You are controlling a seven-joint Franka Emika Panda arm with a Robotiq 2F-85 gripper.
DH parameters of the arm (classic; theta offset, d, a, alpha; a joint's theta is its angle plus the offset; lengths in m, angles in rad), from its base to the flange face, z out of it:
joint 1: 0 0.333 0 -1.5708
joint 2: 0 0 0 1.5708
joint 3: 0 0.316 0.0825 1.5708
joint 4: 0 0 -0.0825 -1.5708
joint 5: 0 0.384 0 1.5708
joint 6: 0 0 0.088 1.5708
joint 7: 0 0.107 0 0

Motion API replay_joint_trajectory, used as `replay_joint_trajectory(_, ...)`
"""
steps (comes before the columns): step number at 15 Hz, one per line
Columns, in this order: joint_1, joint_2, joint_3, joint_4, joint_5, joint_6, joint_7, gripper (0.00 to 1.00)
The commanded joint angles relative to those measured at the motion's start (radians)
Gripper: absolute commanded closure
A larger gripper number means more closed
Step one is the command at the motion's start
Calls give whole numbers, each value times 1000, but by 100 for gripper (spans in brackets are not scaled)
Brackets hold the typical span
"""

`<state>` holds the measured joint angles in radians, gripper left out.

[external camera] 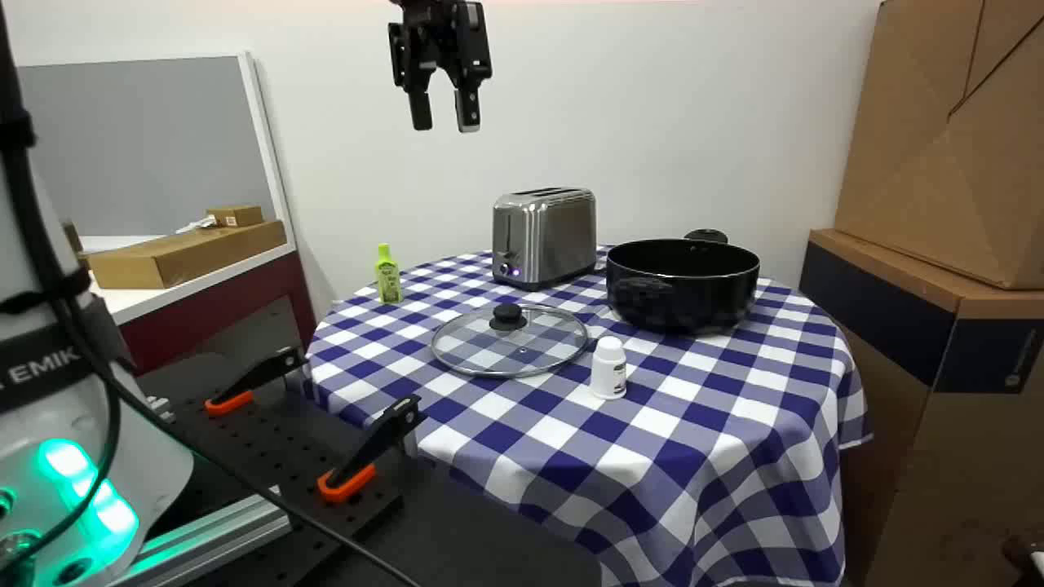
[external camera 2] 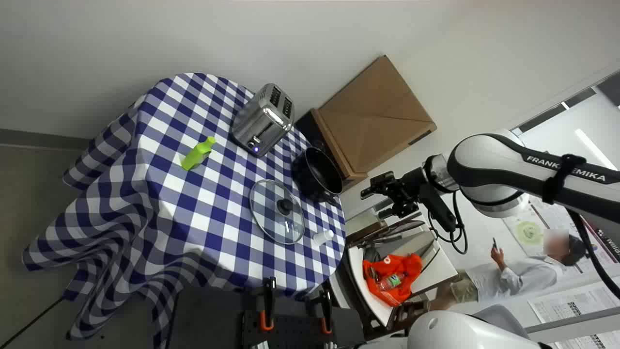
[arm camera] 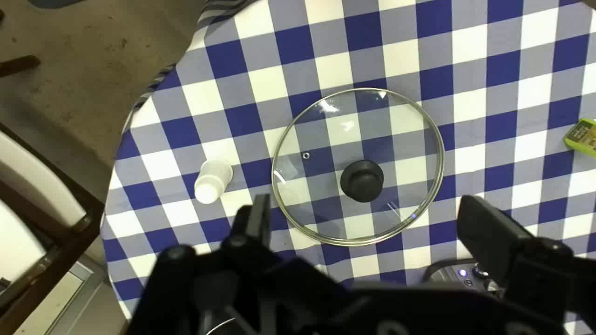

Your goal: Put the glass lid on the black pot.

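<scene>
While the gripper point(external camera: 444, 122) is hanging high above, the glass lid point(external camera: 512, 346) is lying knob-up on the checked tablecloth point(external camera: 718, 456)!
Closest to the wrist camera, the two fingers point(arm camera: 483, 225) are standing wide apart, and the lid's dark knob point(arm camera: 363, 181) is showing at 12 o'clock from the gap between them. Over to an exterior view, with the lid as our dial: the white bottle point(external camera: 608, 369) is standing upright near the rim at 4 o'clock, the black pot point(external camera: 683, 297) is sitting open-topped out at 2, the green bottle point(external camera: 389, 279) is standing at 10, and, farthest back, the silver toaster point(external camera: 548, 238) is gleaming at 1.
</scene>
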<state>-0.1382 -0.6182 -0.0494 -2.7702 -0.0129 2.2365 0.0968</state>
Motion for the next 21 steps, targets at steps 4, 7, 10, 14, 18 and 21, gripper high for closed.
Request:
replay_joint_trajectory(4, 5, 16, -4, 2, 19, 38, 16, 0)
replay_joint_trajectory(7, 34, 71, -15, 2, 66, 139, -3, 0)
replay_joint_trajectory(10, 90, 182, -37, 5, 168, 266, -35, 0)
replay_joint_trajectory(14, 135, 385, -30, 42, 237, 411, -50, 0)
replay_joint_trajectory(18, 140, 578, -22, 100, 241, 490, -54, 0)
replay_joint_trajectory(21, 127, 693, -10, 156, 227, 510, -49, 0)
